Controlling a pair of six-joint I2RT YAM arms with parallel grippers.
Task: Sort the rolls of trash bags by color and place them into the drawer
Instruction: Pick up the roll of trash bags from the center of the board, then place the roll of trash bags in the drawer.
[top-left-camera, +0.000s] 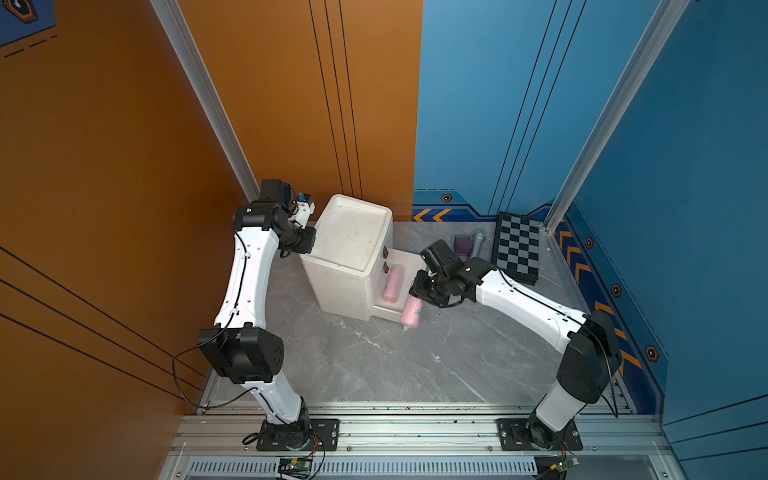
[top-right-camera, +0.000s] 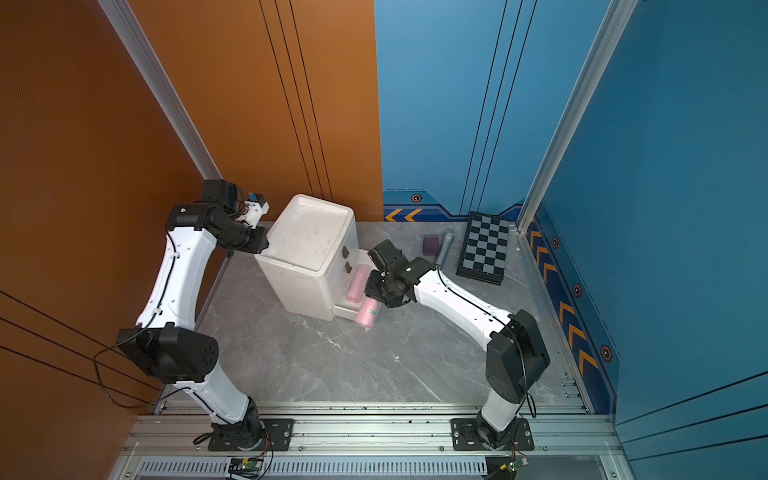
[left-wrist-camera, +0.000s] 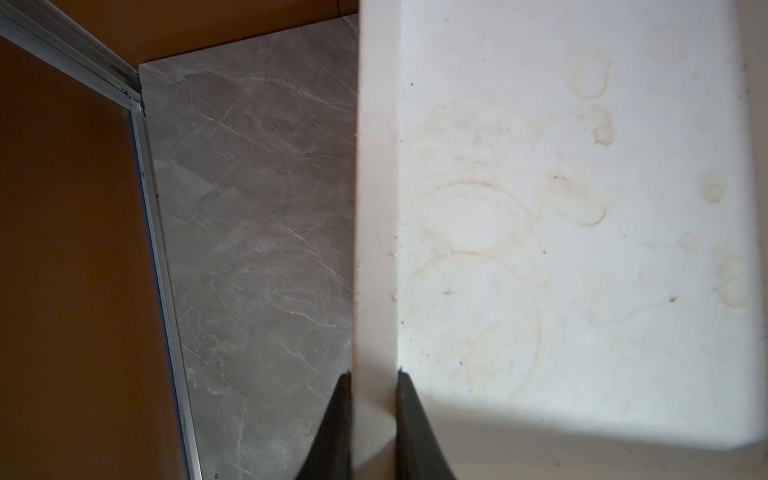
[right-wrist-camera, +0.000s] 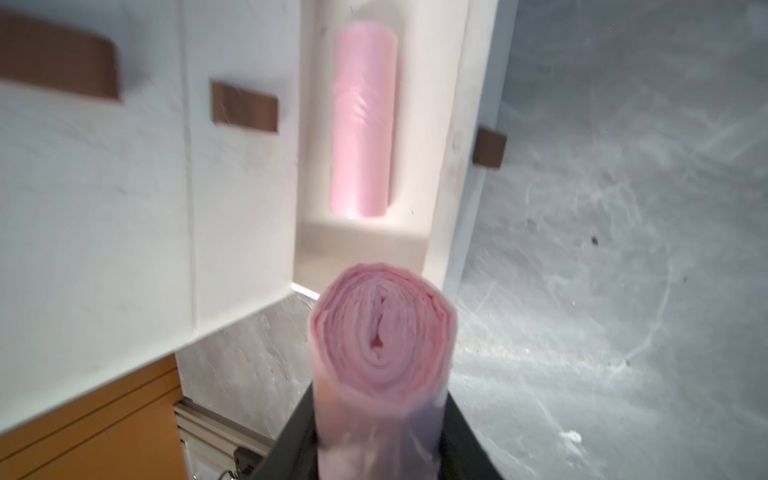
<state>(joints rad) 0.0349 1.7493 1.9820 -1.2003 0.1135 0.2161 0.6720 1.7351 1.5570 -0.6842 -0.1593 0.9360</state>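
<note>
Top views, cabinet: a white cabinet (top-left-camera: 336, 291) is standing on the grey marbled table (top-left-camera: 374, 365), with its bottom drawer (top-left-camera: 386, 311) sticking out toward the right arm.
Top views, left gripper: the left gripper (top-left-camera: 312, 243) is meeting the cabinet's top edge on the side away from the drawers. Its jaws are not showing from here.
Top views, rolls: a resting pink roll (top-left-camera: 393, 284) is lying lengthwise inside the bottom drawer. The right gripper (top-left-camera: 416, 296) is holding the held pink roll (top-left-camera: 411, 312), which is hanging at the drawer's near corner.
Top views, clutter: a purple cube (top-right-camera: 431, 244), a grey stick (top-right-camera: 444, 248) and a chequered board (top-right-camera: 484, 249) are sitting by the back wall, well apart from the cabinet.
Left wrist view: the left gripper (left-wrist-camera: 374, 386) is pinching the cabinet's raised rim (left-wrist-camera: 376, 208), one finger on each side, jaws closed onto it.
Right wrist view: the right gripper (right-wrist-camera: 380, 440) is clamping the held pink roll (right-wrist-camera: 380, 345) between its dark fingers (right-wrist-camera: 291, 440). Beyond it the resting pink roll (right-wrist-camera: 363, 124) is lying in the bottom drawer (right-wrist-camera: 440, 124), next to the closed drawers' brown pull tabs (right-wrist-camera: 243, 108).
</note>
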